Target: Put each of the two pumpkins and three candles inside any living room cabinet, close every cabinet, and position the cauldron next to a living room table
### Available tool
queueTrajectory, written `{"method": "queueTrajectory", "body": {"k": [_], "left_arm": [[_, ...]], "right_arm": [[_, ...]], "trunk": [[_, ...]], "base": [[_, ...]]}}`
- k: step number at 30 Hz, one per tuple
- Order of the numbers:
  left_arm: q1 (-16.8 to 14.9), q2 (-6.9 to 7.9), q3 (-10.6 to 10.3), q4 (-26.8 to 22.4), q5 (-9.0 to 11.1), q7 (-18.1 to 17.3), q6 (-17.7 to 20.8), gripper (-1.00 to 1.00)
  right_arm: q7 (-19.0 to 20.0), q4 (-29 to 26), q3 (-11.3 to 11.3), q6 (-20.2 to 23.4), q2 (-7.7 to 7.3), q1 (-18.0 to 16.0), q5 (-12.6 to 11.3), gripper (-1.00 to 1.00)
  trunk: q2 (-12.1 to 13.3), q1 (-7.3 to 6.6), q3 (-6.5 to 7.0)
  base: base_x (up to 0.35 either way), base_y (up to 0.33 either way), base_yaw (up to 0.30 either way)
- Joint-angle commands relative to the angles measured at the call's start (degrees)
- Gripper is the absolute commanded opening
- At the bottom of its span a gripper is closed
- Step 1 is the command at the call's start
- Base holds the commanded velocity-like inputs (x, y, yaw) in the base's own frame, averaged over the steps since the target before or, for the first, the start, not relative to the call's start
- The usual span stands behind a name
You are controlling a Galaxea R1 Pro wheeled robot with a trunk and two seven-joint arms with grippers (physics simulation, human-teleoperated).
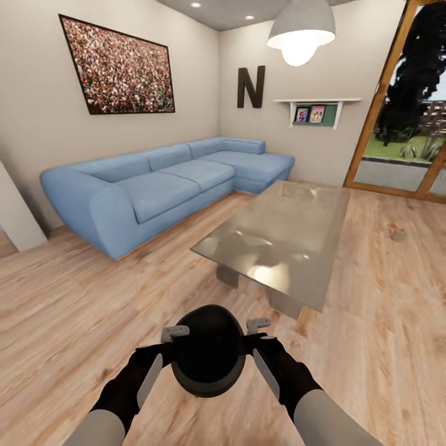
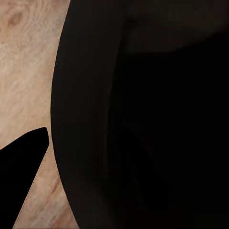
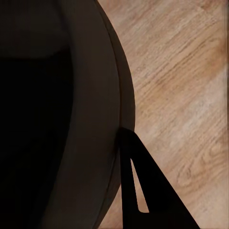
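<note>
cauldron (image 1: 209, 356) between both grippers, near table (image 1: 282, 238)

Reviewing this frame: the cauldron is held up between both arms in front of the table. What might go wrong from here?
1. The cauldron appears pinched only at opposite sides by the left gripper and right gripper; uneven arm motion might let it slip or tilt.
2. The coffee table corner lies just ahead; driving forward might knock the cauldron against it.
3. The cauldron hides the floor directly below, so judging the set-down is harder.

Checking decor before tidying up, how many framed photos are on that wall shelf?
2: a blue-toned photo stands at the left of the shelf and a pink-toned photo right beside it, both against the green backing. None seems hidden.
</note>
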Motion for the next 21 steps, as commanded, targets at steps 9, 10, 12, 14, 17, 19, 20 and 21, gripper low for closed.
{"method": "queueTrajectory", "body": {"k": [9, 10, 12, 14, 17, 19, 20, 21], "left_arm": [[0.0, 0.01, -0.3, -0.1, 1.3, 0.0, 0.3, -1.00], [0.0, 0.01, -0.3, -0.1, 1.3, 0.0, 0.2, -1.00], [0.0, 0.01, -0.3, -0.1, 1.2, 0.0, 0.3, -1.00], [0.0, 0.01, -0.3, -0.1, 1.2, 0.0, 0.3, -1.00], [0.0, 0.01, -0.3, -0.1, 1.2, 0.0, 0.3, -1.00], [0.0, 0.01, -0.3, -0.1, 1.2, 0.0, 0.3, -1.00], [0.0, 0.01, -0.2, -0.1, 1.2, 0.0, 0.3, -1.00], [0.0, 0.01, -0.2, -0.1, 1.2, 0.0, 0.3, -1.00]], "right_arm": [[2.2, -3.8, 0.3, 0.1, 0.01, -0.1, -2.1, -1.00], [2.2, -3.8, 0.3, 0.1, 0.01, -0.1, -2.1, -1.00], [2.2, -3.8, 0.3, 0.2, 0.01, -0.1, -2.1, -1.00], [2.2, -3.8, 0.3, 0.2, 0.01, -0.1, -2.1, -1.00], [2.2, -3.8, 0.3, 0.2, 0.01, -0.1, -2.1, -1.00], [2.2, -3.8, 0.3, 0.2, 0.01, -0.1, -2.1, -1.00], [2.2, -3.8, 0.3, 0.2, 0.01, -0.1, -2.1, -1.00], [2.2, -3.8, 0.3, 0.2, 0.01, -0.1, -2.1, -1.00]], "trunk": [[0.0, 0.01, -0.05], [0.0, 0.01, -0.05], [0.0, 0.01, -0.05], [0.0, 0.01, -0.05], [0.0, 0.01, -0.05], [0.0, 0.01, -0.05], [0.0, 0.01, -0.05], [0.0, 0.01, -0.05]], "base": [[0.153, 0.253, -0.277], [0.067, 0.272, -0.277], [0.028, 0.277, -0.277], [0.011, 0.280, -0.277], [0.002, 0.267, -0.277], [0.001, 0.220, -0.277], [0.000, 0.199, -0.277], [0.000, 0.186, -0.277]]}}
